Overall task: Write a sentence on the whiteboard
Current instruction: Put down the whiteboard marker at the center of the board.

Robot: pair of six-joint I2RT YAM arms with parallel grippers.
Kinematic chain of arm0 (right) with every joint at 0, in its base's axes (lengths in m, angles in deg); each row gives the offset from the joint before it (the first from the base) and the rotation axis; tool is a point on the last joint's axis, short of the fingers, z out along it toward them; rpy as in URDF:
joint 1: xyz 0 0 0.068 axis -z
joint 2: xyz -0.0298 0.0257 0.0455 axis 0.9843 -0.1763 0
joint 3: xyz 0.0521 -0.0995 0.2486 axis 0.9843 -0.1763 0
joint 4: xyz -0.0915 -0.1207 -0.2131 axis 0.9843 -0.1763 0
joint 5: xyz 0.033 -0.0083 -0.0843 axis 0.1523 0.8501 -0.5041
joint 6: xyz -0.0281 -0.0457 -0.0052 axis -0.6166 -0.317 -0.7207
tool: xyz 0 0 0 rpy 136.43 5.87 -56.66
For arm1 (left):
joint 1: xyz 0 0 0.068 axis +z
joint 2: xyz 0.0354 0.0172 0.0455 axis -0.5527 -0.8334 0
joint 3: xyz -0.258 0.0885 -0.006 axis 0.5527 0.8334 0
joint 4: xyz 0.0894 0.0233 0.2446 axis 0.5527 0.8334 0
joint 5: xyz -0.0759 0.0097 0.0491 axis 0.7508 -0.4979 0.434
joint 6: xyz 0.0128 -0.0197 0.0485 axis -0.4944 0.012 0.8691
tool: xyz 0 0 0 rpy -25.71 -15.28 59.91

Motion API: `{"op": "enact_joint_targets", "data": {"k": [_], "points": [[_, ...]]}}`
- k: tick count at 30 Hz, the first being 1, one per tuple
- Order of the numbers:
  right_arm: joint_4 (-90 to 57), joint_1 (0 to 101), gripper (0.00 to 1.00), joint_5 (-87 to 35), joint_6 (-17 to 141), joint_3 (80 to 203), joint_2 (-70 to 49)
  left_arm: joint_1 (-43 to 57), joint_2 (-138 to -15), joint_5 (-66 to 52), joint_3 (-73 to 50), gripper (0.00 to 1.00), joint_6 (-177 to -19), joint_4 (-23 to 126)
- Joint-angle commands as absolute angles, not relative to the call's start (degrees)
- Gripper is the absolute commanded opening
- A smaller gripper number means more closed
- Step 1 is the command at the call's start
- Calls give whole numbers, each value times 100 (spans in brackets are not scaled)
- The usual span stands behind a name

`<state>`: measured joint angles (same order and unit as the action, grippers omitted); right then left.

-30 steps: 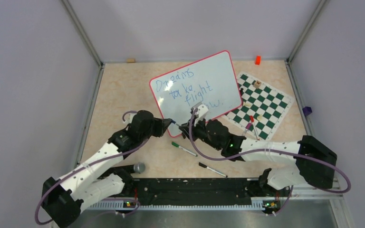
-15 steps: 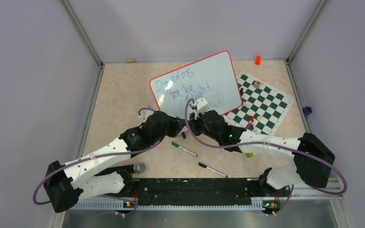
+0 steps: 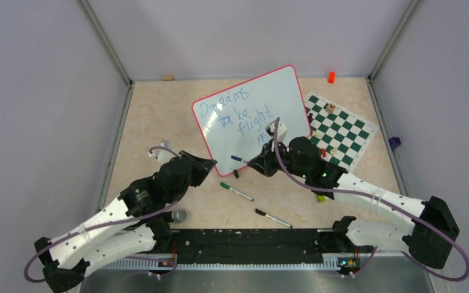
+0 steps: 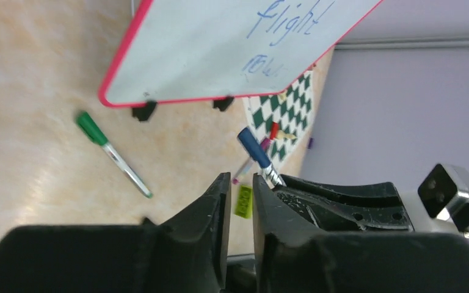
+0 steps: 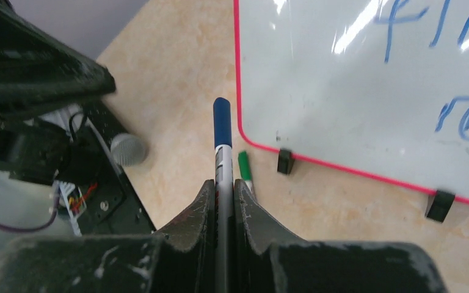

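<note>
Whiteboard (image 3: 284, 91), red-framed and turned askew, is shown at the middle of the table toward the far edge, its two black feet (image 5: 286, 161) set on the tabletop. The sentence (image 3: 239, 113) is written across it in slanted blue lines. "Dreams take flight" is legible, and a last short word below is partly hidden by the right arm in the overhead view.

A blue-capped marker (image 5: 222, 125) is clamped between the fingers of the right gripper (image 5: 223, 183), with its cap pointed away from the wrist and toward the left edge of the table. It is held just off the board's near left corner, clear of the white surface. The left gripper (image 4: 239, 178) is held nearer the left edge, apart from the marker. Its fingers are parted by only a narrow slit, with nothing caught between them.

A green-capped pen (image 3: 237, 191) and a black pen (image 3: 273, 218) are seen lying on the table toward the near edge. A grey ball-headed object (image 3: 179, 215) is seen beside the left arm. A green-and-white chess mat (image 3: 342, 137) is spread toward the far right corner, just beside the board, and an orange block (image 3: 331, 77) is seen at the far edge.
</note>
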<state>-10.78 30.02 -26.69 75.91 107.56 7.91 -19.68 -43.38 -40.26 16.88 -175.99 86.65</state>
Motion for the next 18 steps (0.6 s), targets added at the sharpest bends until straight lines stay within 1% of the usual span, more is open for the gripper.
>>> {"op": "enact_joint_targets", "data": {"k": [1,5,8,9,10,11,12,13,14,16,18], "points": [[-1551,3256,0,-1480,7822,10320,771,-1953,-4050,-4926,1755,28,-16156,9020],[-1418,3338,0,-1160,7910,10085,572,-1951,-3864,-4978,1970,35,-14580,8328],[-1280,3350,0,-1078,7940,10039,348,-1953,-3782,-5055,2138,50,-13728,7994],[-1252,3352,5,-1083,7958,10049,276,-1953,-3750,-5021,2216,58,-13458,7834],[-1260,3376,19,-1134,8002,10064,212,-1953,-3731,-4964,2319,68,-13087,7673],[-1311,3412,39,-1240,8072,10100,145,-1953,-3719,-4999,2387,92,-12917,7591],[-1417,3451,59,-1387,8102,10153,85,-1949,-3716,-5164,2419,98,-12907,7632],[-1535,3481,75,-1590,8092,10216,75,-1953,-3730,-5348,2422,99,-12928,7725],[-1652,3520,86,-1760,8072,10261,126,-1952,-3733,-5469,2428,99,-12879,7776],[-1933,3615,98,-2137,8028,10336,357,-1953,-3728,-5693,2455,99,-12745,7794],[-2128,3779,98,-2333,7918,10414,606,-1953,-3697,-5914,2546,99,-12598,7704]]}}
